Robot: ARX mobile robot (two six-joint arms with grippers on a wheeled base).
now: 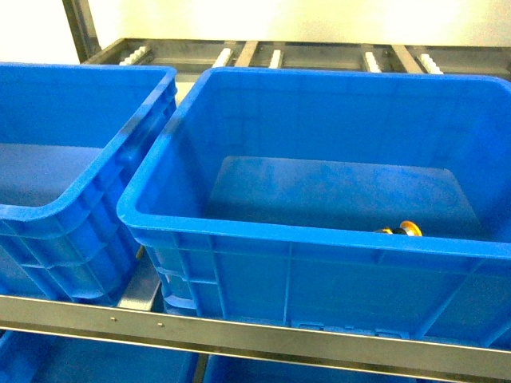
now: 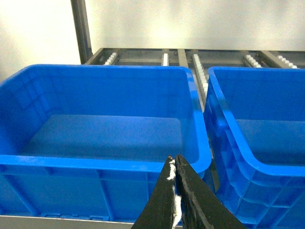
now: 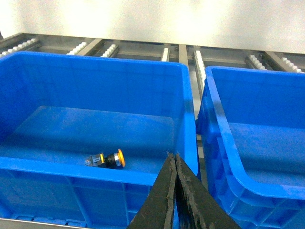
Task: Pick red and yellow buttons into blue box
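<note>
lettering: none legible in any view; embossed marks low on the front wall of the middle box are too blurred to read.

count: head view shows two deep blue boxes side by side on a metal rack shelf (image 1: 239, 331), the left box (image 1: 72, 215) and the middle box (image 1: 319, 239), their rims near each other but apart. a third box (image 3: 257, 143) shows only in the right wrist view, just beside the middle one. more blue shows under the shelf rail; what it is cannot be told. roller tracks (image 1: 275, 57) run across the rack behind the boxes.

buttons: one yellow button (image 3: 107, 159) in view, lying on its side on the floor of the middle box, near the front wall, cap pointing right in the right wrist view. in the head view only its cap and part of the body show above the front rim. no red cap can be made out in any frame. the left box shows only bare floor in the left wrist view.

grippers: left gripper (image 2: 173, 168) has its fingers pressed together, nothing between them, tips in front of the left box's front rim near its right corner. right gripper (image 3: 172, 161) likewise closed tip to tip and holding nothing, poised at the middle box's front rim, right of the yellow button and apart from it.
</note>
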